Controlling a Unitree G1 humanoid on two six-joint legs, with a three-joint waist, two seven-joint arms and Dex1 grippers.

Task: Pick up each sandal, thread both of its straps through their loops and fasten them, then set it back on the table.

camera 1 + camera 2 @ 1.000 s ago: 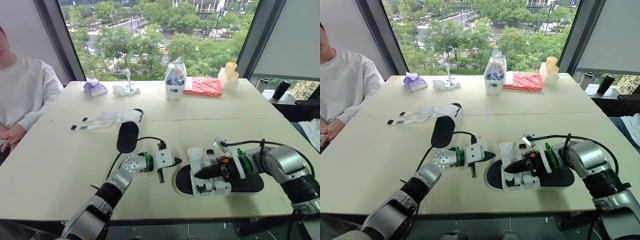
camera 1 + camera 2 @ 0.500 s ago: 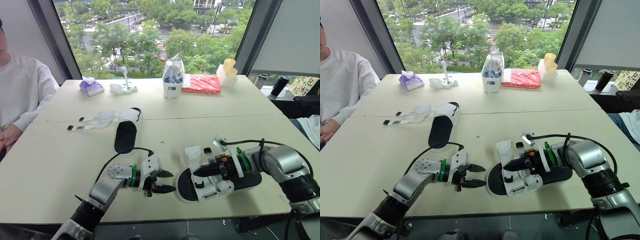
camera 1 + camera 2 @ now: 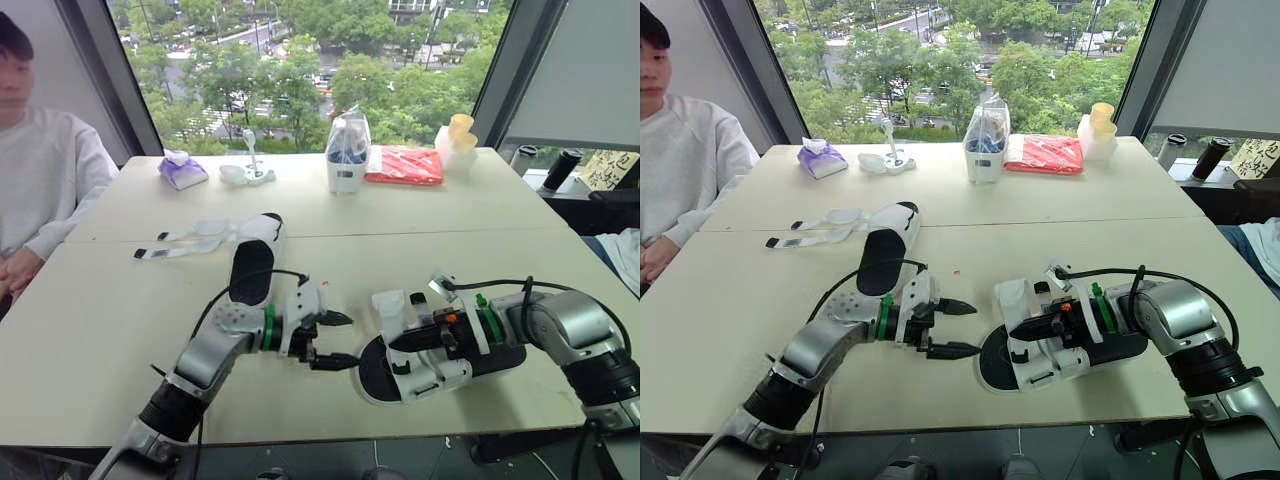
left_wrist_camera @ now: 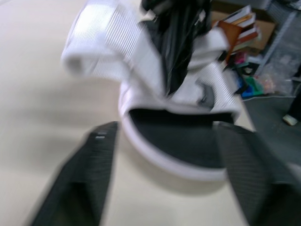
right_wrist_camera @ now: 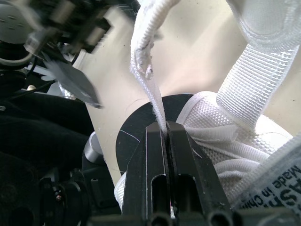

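A black-soled sandal (image 3: 500, 358) with white straps lies near the table's front edge on the right. My right gripper (image 3: 395, 346) is over it, shut on a white strap (image 5: 146, 61) that rises from between its fingers (image 5: 181, 155). My left gripper (image 3: 347, 341) hovers just left of that sandal's toe, open, one finger above the other, nothing between them. In the left wrist view the toe (image 4: 174, 141) lies ahead of the spread fingers (image 4: 89, 179). The second sandal (image 3: 255, 262) rests farther back on the left, its loose straps (image 3: 190, 240) spread flat on the table.
A person in a light sweatshirt (image 3: 45, 180) sits at the table's left side. Along the far edge stand a purple pack (image 3: 182, 170), a small white item (image 3: 250, 175), a clear container (image 3: 348, 160), a red packet (image 3: 405, 166) and yellow cups (image 3: 458, 135).
My left gripper went from shut to open and rose and turned. The right gripper kept its hold on the strap. The camera shifted slightly.
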